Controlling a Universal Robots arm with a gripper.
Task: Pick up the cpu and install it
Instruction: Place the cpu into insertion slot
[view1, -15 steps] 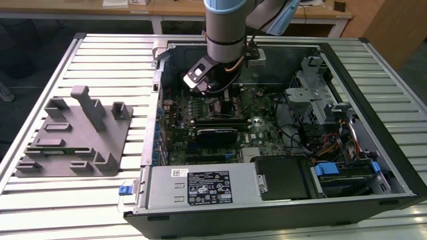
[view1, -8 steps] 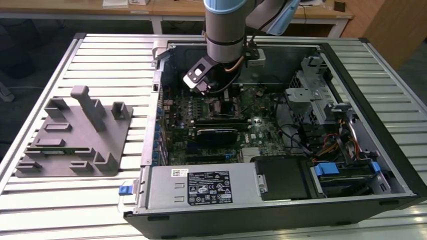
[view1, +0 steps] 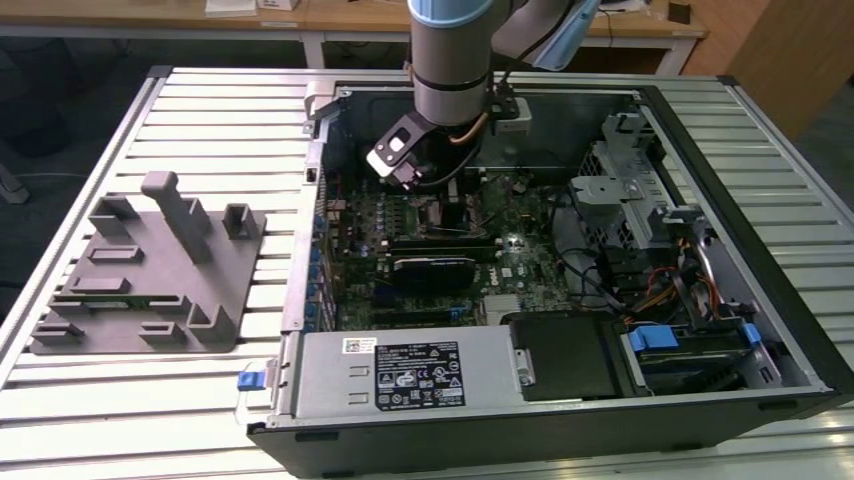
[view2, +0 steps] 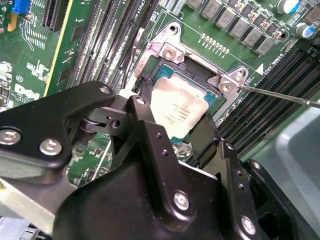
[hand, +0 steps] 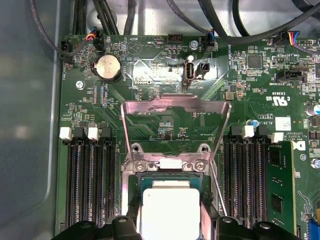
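The cpu (view2: 177, 111), a flat square chip with a pale silver top, lies level over the open motherboard socket (view2: 165, 70), within its frame. My gripper (view2: 175, 122) is shut on the cpu, one black finger (view2: 144, 107) against each of two opposite edges. In the first wrist view the cpu (hand: 170, 212) sits between the fingertips (hand: 134, 212), just below the raised metal load plate (hand: 175, 107). In the exterior view the gripper (view1: 434, 190) reaches down into the open computer case (view1: 747, 330) over the motherboard.
The socket's thin lever rod (view2: 280, 95) sticks out beside the socket. Memory slots (hand: 90, 185) flank it on both sides, and a green module (hand: 277, 185) fills one. Cables (hand: 100, 15) run along the board's edge. A grey fixture (view1: 147, 270) lies at the exterior view's left.
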